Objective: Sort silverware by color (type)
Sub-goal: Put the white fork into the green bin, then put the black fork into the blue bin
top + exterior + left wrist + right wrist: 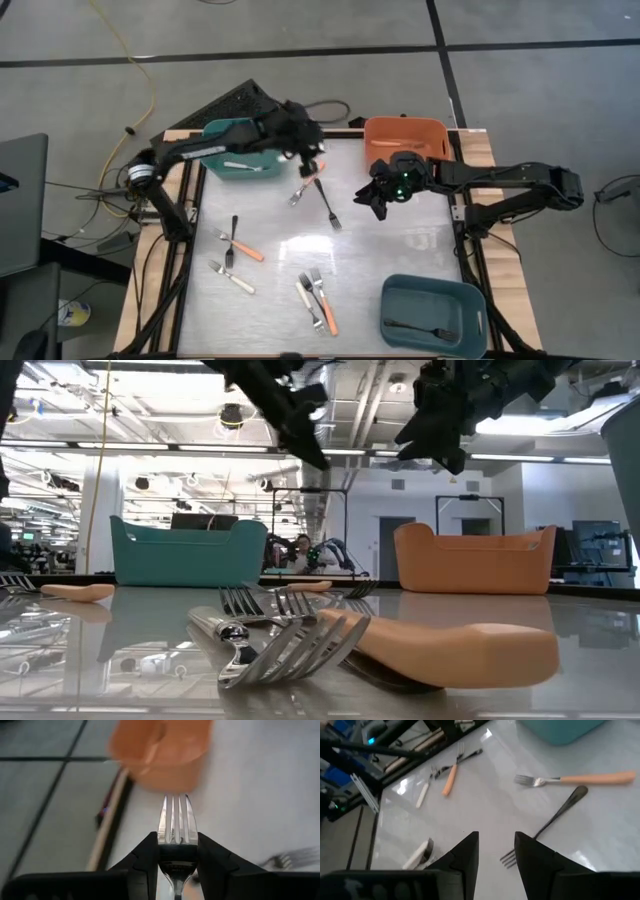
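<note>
Left hand [177, 857] around fork [177, 827], handle hidden.

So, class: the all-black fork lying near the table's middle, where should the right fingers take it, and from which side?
Grip the black fork at mid-handle, coming straight down, fingers across its width. It lies flat and alone, so the slim handle is free on both sides. The open right gripper hovers beside it.

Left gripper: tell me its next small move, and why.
Probably move it toward the far teal bin and stop above it. The left gripper is shut on a fork, tines forward, and the bin lies to its left, not yet beneath. The right gripper hovers open over the table.
</note>
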Robot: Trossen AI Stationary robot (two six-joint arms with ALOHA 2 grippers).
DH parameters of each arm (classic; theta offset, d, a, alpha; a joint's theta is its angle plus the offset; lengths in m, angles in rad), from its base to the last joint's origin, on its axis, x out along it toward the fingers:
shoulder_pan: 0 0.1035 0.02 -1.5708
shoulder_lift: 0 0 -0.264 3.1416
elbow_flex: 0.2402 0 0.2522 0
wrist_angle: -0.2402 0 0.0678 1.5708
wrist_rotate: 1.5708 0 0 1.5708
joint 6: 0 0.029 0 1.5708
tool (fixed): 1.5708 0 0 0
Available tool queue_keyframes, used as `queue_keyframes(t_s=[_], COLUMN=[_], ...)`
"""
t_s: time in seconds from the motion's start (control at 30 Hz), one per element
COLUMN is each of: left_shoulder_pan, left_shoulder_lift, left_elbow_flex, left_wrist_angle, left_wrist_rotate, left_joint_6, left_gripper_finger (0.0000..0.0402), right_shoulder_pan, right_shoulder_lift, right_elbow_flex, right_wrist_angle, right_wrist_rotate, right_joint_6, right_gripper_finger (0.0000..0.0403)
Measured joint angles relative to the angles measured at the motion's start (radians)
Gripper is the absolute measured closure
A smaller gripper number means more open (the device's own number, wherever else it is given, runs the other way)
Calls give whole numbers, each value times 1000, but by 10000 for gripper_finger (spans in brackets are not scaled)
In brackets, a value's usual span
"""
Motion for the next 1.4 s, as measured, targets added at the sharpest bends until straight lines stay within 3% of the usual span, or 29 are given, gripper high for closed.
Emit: queue_keyframes(t_s=[0.23,0.47,0.67,0.97,1.07,1.23,1.4], left_shoulder_pan=[194,328,348,333,331,331,291], left_shoulder_lift=[-132,-176,-179,-203,-253,-390,-521], left_elbow_flex=[-95,-328,-426,-431,-428,-426,-472], left_wrist_angle=[-165,-42,65,72,65,31,-13], left_wrist_rotate=[38,119,126,15,24,145,505], left_joint_6=[86,246,277,247,195,34,-132], left_gripper_finger=[319,319,279,206,188,179,178], right_shoulder_pan=[-12,-2,12,59,86,166,226], right_shoulder_lift=[0,0,0,1,15,95,223], right_elbow_flex=[0,0,0,0,0,18,104], right_wrist_angle=[52,113,216,274,288,290,265], right_wrist_rotate=[0,4,31,82,88,155,180], right_joint_6=[66,113,154,185,199,213,251], right_gripper_finger=[255,255,255,255,255,255,255])
